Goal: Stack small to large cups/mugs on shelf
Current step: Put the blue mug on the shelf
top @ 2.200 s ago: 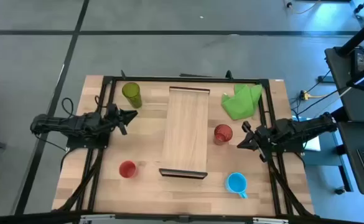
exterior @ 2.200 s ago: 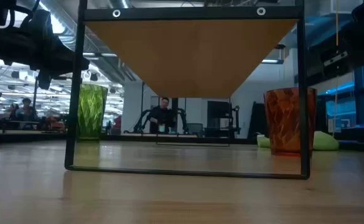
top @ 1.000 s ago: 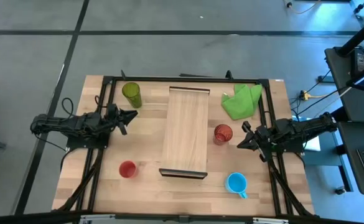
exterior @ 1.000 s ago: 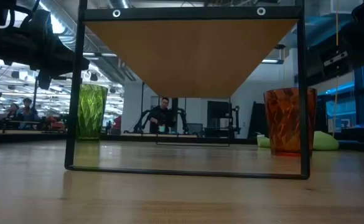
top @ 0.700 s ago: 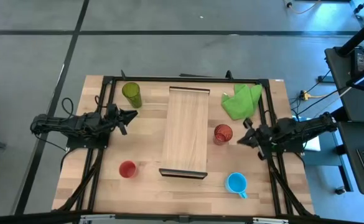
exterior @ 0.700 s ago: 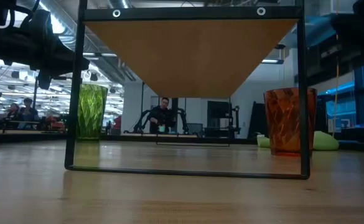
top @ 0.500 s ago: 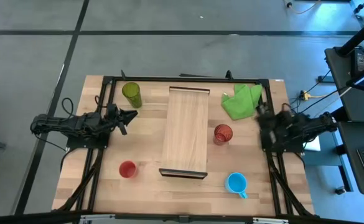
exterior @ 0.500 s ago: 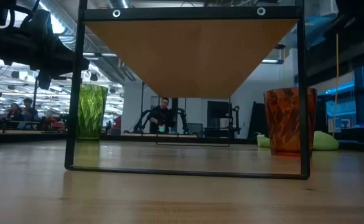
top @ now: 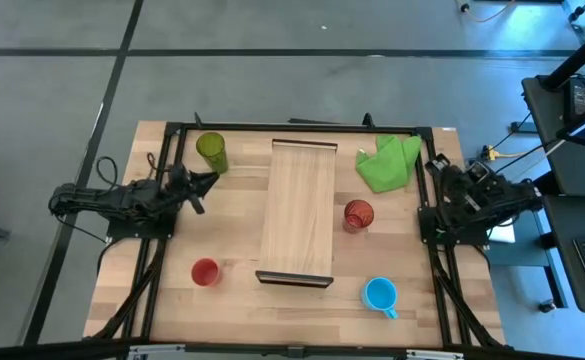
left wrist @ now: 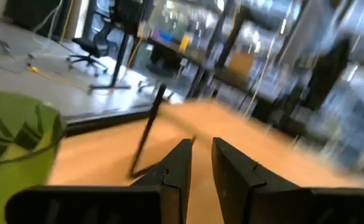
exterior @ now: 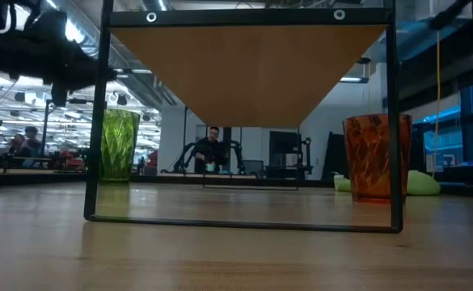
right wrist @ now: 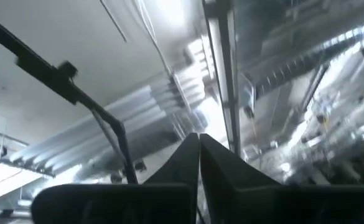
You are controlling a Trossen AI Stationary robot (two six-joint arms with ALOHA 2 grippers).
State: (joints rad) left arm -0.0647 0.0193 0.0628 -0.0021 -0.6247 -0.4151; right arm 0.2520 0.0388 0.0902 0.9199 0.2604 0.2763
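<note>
The shelf [top: 298, 210] stands in the table's middle, on dark brackets. The olive-green tumbler [top: 211, 152] stands upright at the far left and also shows in the left wrist view [left wrist: 14, 155]. The translucent red tumbler [top: 358, 215] stands right of the shelf. The small red cup [top: 205, 272] stands near left, and the light blue mug [top: 380, 295] near right. My left gripper [top: 210, 180] hovers just near of the green tumbler, its fingers [left wrist: 182, 162] slightly apart and empty. My right gripper [top: 436, 170] is raised at the right edge, pointing up, shut and empty [right wrist: 198, 137].
A bright green cloth [top: 387, 162] lies at the far right corner. A dark metal frame [top: 302, 127] runs around the table. In the low view the shelf's underside [exterior: 248, 69] spans overhead between its bracket legs. People sit in the room beyond the table.
My right gripper has swung away from the red tumbler, up and toward the table's far right, tipping until it points upward. My left gripper has barely moved. No cup has moved.
</note>
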